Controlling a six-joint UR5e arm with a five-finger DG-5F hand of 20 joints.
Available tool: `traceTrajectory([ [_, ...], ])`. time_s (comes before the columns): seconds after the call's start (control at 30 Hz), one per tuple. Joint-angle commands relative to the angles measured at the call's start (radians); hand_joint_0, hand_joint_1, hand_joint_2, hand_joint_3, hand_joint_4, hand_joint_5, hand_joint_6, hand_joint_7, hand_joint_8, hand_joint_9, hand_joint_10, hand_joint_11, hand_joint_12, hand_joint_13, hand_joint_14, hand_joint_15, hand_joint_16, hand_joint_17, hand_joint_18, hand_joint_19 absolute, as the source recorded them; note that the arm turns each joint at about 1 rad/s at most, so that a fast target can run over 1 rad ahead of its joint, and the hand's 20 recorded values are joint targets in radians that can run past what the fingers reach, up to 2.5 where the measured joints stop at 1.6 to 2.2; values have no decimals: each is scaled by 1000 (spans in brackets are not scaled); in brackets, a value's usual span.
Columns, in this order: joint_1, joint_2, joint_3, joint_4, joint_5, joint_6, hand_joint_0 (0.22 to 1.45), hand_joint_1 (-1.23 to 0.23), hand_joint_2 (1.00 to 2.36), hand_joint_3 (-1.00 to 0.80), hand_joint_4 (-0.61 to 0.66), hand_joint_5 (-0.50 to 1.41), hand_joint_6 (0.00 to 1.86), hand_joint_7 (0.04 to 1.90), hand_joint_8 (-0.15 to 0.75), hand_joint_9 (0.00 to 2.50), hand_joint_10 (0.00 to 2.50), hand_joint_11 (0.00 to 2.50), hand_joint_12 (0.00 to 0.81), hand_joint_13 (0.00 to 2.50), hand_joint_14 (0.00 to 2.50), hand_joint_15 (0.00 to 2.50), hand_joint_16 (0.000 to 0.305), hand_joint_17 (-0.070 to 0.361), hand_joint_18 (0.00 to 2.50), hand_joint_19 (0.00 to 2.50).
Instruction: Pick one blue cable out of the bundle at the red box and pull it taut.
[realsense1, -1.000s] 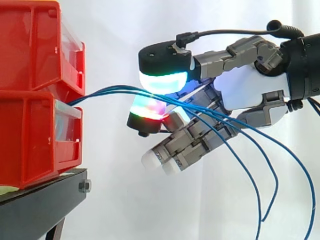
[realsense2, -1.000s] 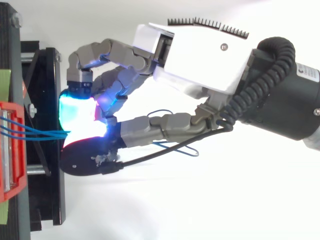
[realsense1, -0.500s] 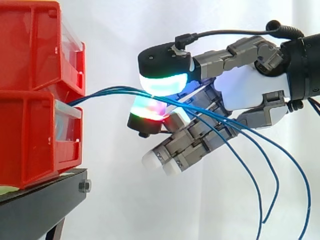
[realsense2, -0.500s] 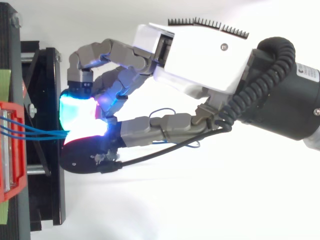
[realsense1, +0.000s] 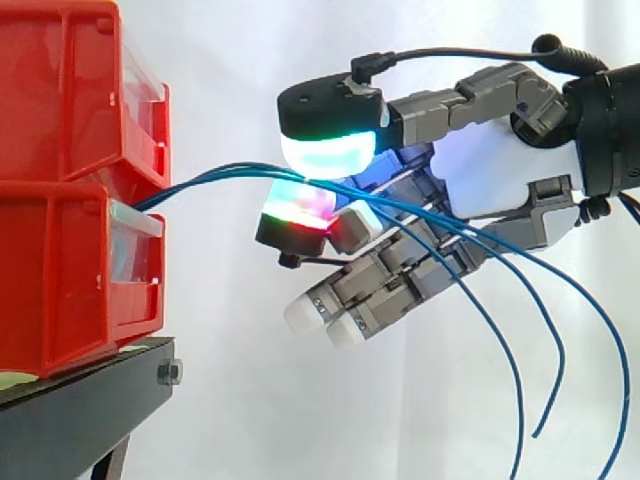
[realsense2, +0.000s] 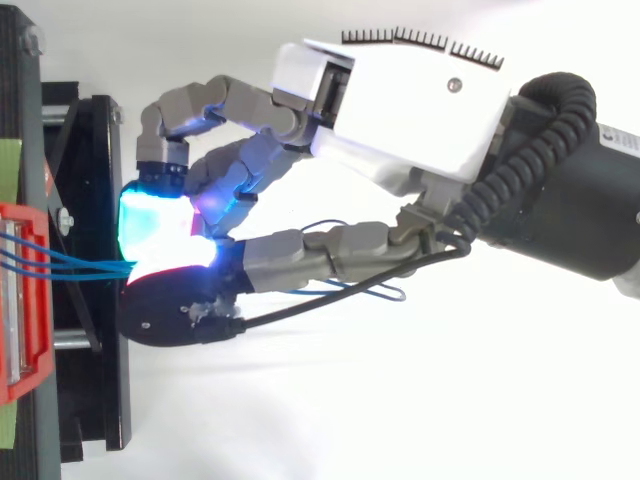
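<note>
A bundle of thin blue cables (realsense1: 205, 184) comes out of the gap between the two stacked red boxes (realsense1: 70, 260) and runs right. My hand (realsense1: 495, 180) reaches in from the right at cable height. Two glowing fingertips (realsense1: 328, 156), one green-cyan above and one red-green below, close on the cables a short way from the boxes. Past the pinch, the strands fan out across the curled fingers and hang down in loose arcs (realsense1: 545, 350). From above, the hand (realsense2: 400, 110) has its lit pads just right of the red box (realsense2: 20, 290), with the cables (realsense2: 70, 262) running into them.
The boxes sit on a black stand (realsense1: 90, 400) at the lower left, whose frame (realsense2: 95, 200) lies under the fingertips in the top view. A white curtain backs the scene. Open space lies below and to the right of the hand.
The hand has stayed at about the same height and the two lit pads have drawn closer around the cables. The hanging cable ends have swung a little to the right.
</note>
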Motion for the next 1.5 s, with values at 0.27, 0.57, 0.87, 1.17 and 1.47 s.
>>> traceTrajectory([
  [0.27, 0, 0, 0, -19, 0, 42, 587, -749, 1023, -55, 247, -203, 891, 1383, 340, 872, 20, 1095, 442, 616, 8, 266, 64, 144, 536, 246],
  [0.57, 0, 0, 0, -31, 0, 85, 597, -756, 1021, -99, 265, -207, 886, 1377, 332, 863, 20, 1091, 436, 610, 8, 274, 63, 143, 529, 247],
  [0.87, 0, 0, 0, -31, 0, 87, 600, -785, 1018, -230, 276, -208, 885, 1344, 331, 853, 22, 1085, 435, 614, 8, 272, 64, 143, 535, 238],
  [1.17, 0, 0, 0, -31, 0, 85, 564, -761, 1008, -387, 298, -201, 882, 1347, 336, 860, 21, 1096, 437, 616, 8, 277, 64, 144, 530, 243],
  [1.47, 0, 0, 0, -32, 0, 87, 513, -820, 1000, -500, 309, -214, 889, 1308, 346, 852, 17, 1095, 452, 613, 8, 278, 68, 153, 545, 235],
])
